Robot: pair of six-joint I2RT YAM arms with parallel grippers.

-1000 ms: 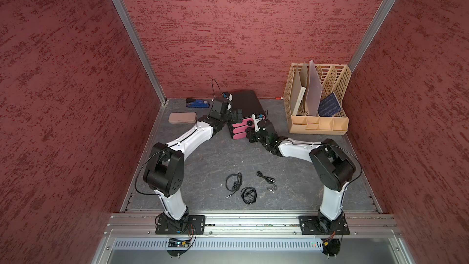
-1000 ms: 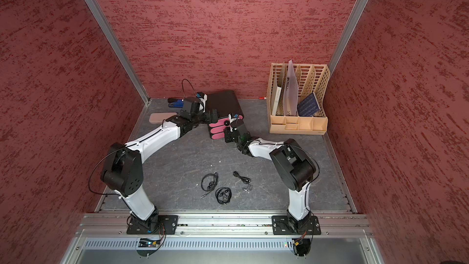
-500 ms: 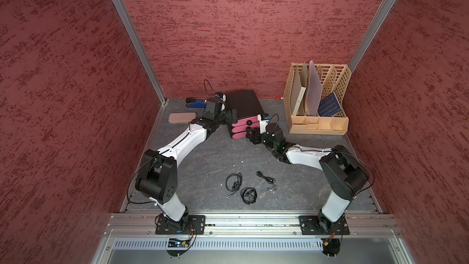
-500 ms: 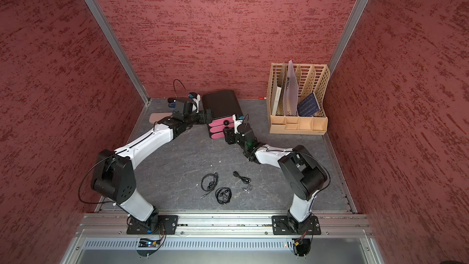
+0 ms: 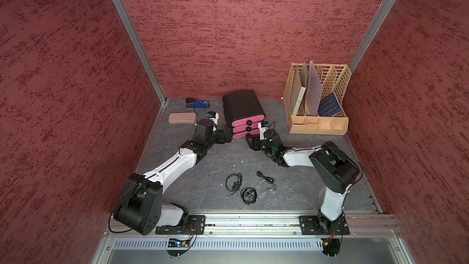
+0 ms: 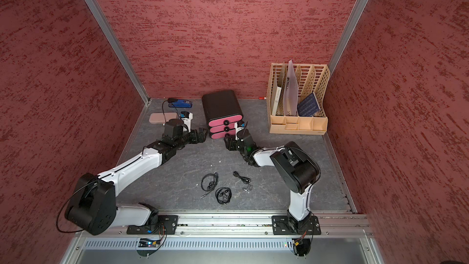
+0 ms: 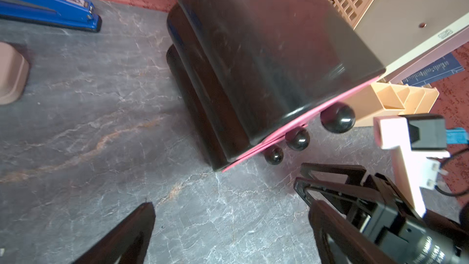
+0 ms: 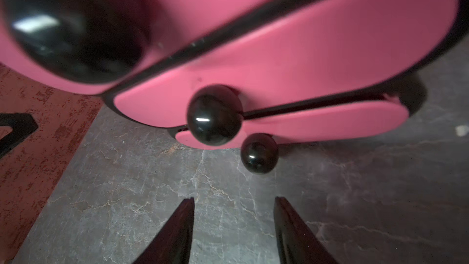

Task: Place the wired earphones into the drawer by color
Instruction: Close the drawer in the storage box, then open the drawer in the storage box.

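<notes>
**Three Black Earphones on the Desk, Drawer Facing the Front**

At the far left, by the back wall, lay a tan case (image 5: 182, 118) and a blue stapler (image 7: 50, 8). The stapler had a small label, but it was too blurry to read.

Next came the left end effector (image 5: 228, 138). It was open very wide and held nothing. It sat near the left front corner of the drawer (image 5: 242, 105).

The drawer stood at the back of the desk (image 5: 215, 163). Its long side ran from the back wall toward the front. Its three pink fronts and round black knobs (image 7: 298, 138) faced the front edge. The pink fronts sat close against the black body.

Near the front edge, well apart from the drawer, lay three sets of black wire. The left earphones (image 5: 234, 186) made a loop with the plug pointing front-left. The middle earphones (image 5: 248, 195) were a tight round coil. The right earphones (image 5: 266, 179) were stretched out, running back-left to front-right.

The right end effector (image 8: 234, 199) was about half open and empty. It pointed at the lowest knob but did not touch it.

At the far right stood a beige file rack (image 5: 318, 125). A blue sheet (image 5: 328, 105) in it had tiny white print, too small to read.
</notes>
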